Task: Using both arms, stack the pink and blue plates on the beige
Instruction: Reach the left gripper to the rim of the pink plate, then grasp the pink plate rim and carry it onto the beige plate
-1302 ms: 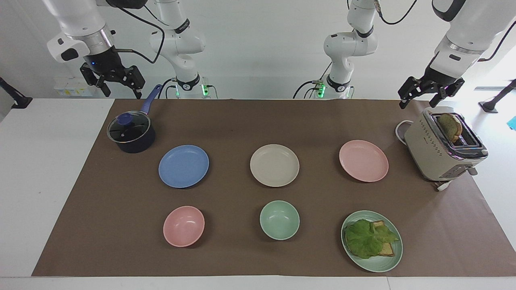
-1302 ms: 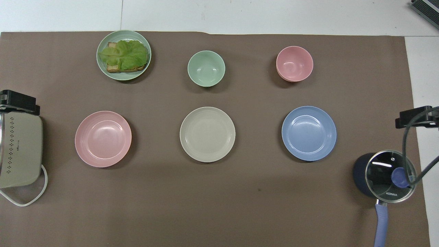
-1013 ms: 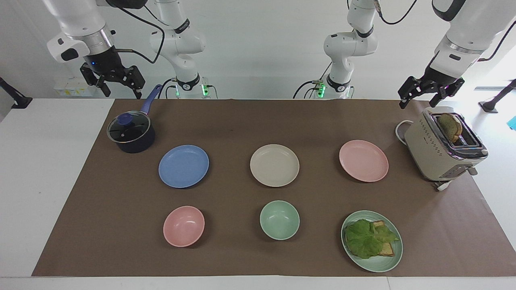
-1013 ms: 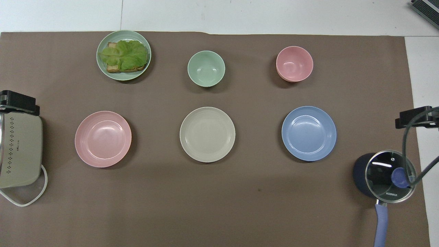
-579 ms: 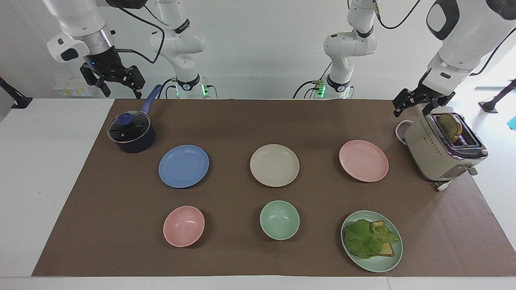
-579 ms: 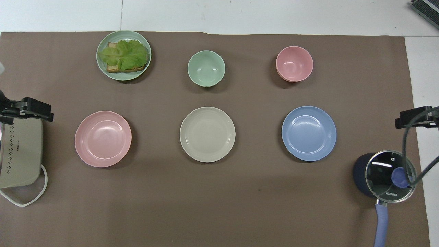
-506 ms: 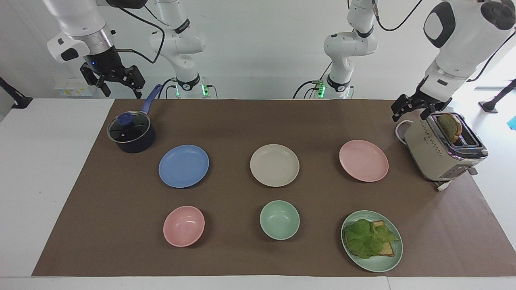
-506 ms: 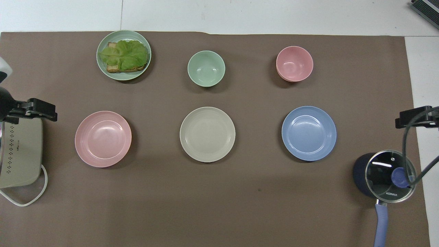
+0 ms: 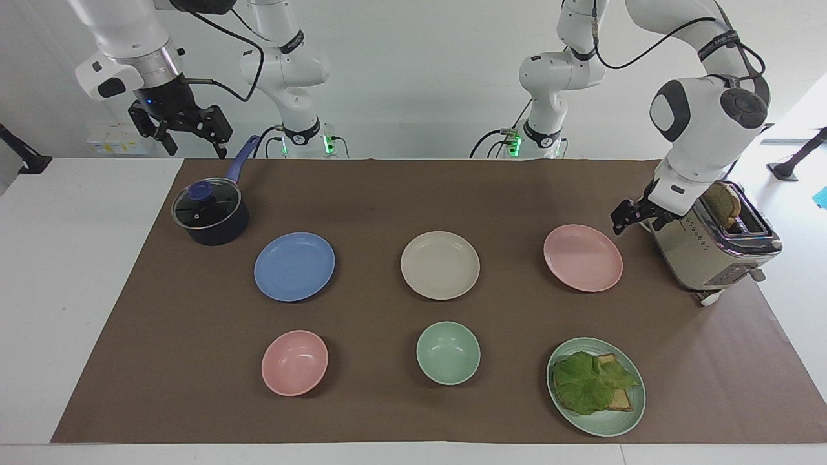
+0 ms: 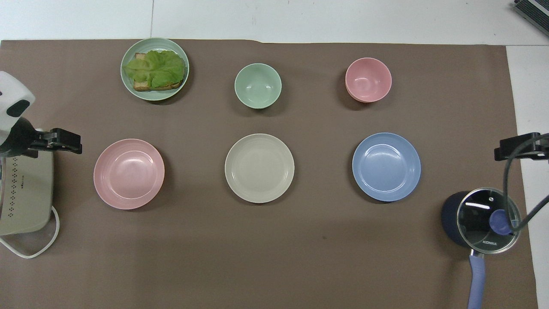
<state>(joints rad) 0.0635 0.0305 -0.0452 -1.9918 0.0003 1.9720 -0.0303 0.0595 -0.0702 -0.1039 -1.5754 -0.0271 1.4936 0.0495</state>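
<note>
The left pincer point(image 9: 632, 218), spread and empty, hangs low between the toaster point(image 9: 711, 242) and the pink plate point(image 9: 583, 258), not touching either. The right pincer point(image 9: 183, 132) waits raised, also spread, above the saucepan point(image 9: 210, 216). Blue plate point(image 9: 294, 266), beige plate point(image 9: 440, 265) and pink plate lie apart in one row on the tabletop point(image 9: 375, 194), beige between them; nothing is stacked. This looks like the opening reach: next, the left pincer must drop over the pink rim and pinch it.

Bare mat btwn beige plate point(image 9: 440, 265), pink plate point(image 9: 583, 258) & blue plate point(image 9: 294, 266): room to pass. Toaster point(image 9: 709, 240) crowds pink plate's outer side; left gripper point(image 9: 636, 216) hangs there, jaws apart. Pot point(image 9: 210, 212) stands near blue plate; right gripper point(image 9: 182, 134) up over mat edge, jaws apart.
</note>
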